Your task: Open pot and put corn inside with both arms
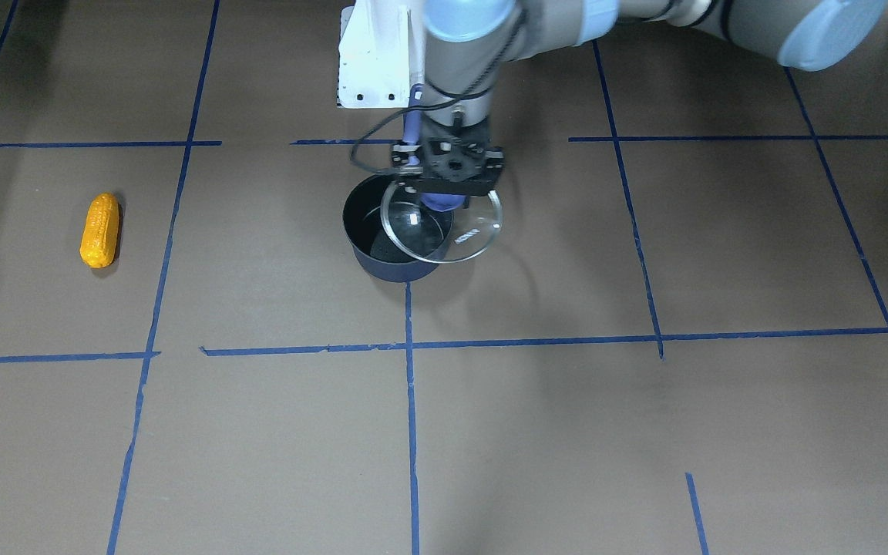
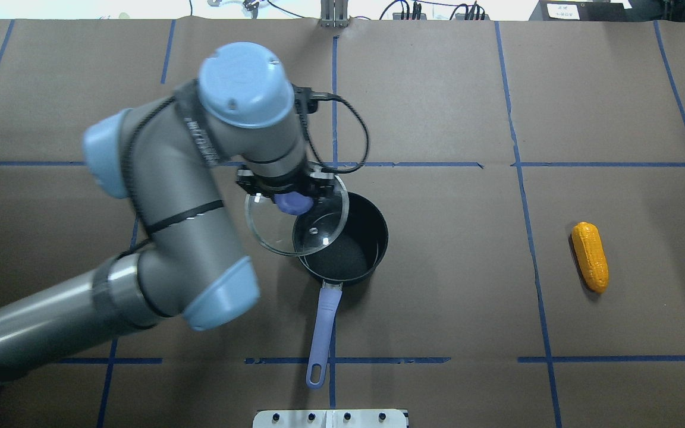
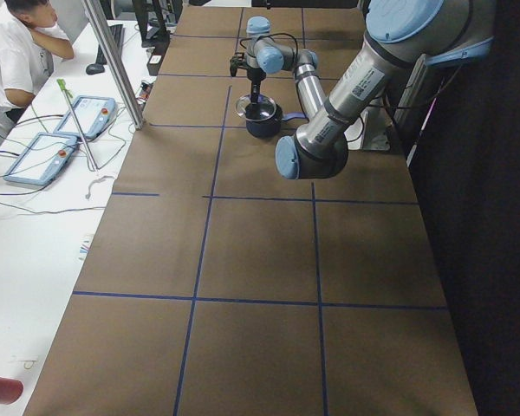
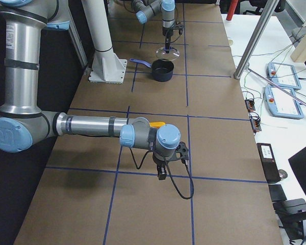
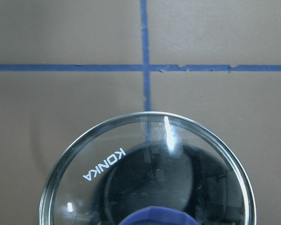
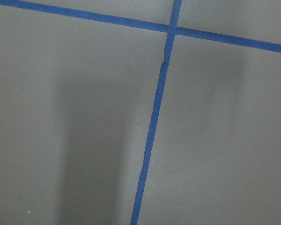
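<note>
The dark navy pot stands open at the table's middle, its purple-blue handle pointing toward the robot; it also shows in the front view. My left gripper is shut on the purple knob of the glass lid, holding it above the pot's rim, partly off to my left side. The left wrist view looks through the lid at the pot below. The orange corn lies far to the right, but on the left in the front view. My right gripper shows only in the right side view, near the corn; I cannot tell whether it is open.
Blue tape lines cross the brown table. The robot's white base plate sits at the near edge. A metal pole and teach pendants stand on the white side table; an operator sits there.
</note>
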`<state>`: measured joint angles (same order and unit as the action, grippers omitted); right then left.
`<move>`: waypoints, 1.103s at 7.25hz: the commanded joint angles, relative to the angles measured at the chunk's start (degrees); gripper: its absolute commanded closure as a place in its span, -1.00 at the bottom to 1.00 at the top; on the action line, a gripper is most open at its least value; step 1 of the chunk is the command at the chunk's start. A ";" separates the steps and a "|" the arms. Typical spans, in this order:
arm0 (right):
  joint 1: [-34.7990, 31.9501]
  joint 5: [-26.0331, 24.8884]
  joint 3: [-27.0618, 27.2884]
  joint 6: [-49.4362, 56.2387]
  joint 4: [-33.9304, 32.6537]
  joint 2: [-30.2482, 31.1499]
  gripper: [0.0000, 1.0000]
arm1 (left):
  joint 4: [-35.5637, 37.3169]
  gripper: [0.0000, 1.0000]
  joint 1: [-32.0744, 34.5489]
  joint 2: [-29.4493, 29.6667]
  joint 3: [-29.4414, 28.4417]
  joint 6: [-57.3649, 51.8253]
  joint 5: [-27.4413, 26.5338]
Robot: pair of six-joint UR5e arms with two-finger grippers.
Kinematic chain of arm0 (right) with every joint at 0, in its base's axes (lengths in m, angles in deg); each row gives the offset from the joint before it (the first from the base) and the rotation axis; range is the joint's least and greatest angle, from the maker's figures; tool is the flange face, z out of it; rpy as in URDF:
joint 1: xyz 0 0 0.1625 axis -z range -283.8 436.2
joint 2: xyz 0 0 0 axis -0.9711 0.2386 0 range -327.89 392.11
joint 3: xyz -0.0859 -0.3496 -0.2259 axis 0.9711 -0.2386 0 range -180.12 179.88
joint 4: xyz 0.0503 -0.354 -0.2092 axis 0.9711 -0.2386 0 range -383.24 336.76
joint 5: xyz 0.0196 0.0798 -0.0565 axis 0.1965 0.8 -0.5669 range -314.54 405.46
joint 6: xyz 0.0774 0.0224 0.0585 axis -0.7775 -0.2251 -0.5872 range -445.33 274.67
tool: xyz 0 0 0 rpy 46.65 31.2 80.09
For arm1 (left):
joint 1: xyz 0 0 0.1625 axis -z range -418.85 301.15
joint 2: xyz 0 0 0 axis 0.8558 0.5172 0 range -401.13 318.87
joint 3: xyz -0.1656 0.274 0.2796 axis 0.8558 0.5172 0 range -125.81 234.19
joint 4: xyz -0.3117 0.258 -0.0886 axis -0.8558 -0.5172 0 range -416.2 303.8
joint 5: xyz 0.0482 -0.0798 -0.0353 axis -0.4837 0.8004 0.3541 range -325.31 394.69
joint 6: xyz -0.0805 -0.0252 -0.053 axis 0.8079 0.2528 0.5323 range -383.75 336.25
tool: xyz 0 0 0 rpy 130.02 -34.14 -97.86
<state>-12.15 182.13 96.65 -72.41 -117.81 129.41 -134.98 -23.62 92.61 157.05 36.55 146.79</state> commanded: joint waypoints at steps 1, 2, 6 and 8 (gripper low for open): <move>0.01 0.00 0.00 0.00 0.09 0.00 -1.00 | -0.49 1.00 6.05 -13.28 7.95 -15.31 3.64; 0.01 0.00 0.00 0.00 0.00 0.00 -1.00 | -4.58 1.00 6.95 -19.25 8.23 -18.17 3.74; 0.10 0.00 0.00 0.00 0.00 0.00 -1.00 | -15.85 1.00 5.21 -25.72 4.46 -15.15 3.74; 0.10 0.00 -0.09 0.00 0.09 0.00 -1.00 | -23.57 1.00 0.83 -25.81 0.86 -8.56 3.65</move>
<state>-12.05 182.13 96.63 -72.41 -117.78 129.40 -154.23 -20.37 66.92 159.79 24.46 150.51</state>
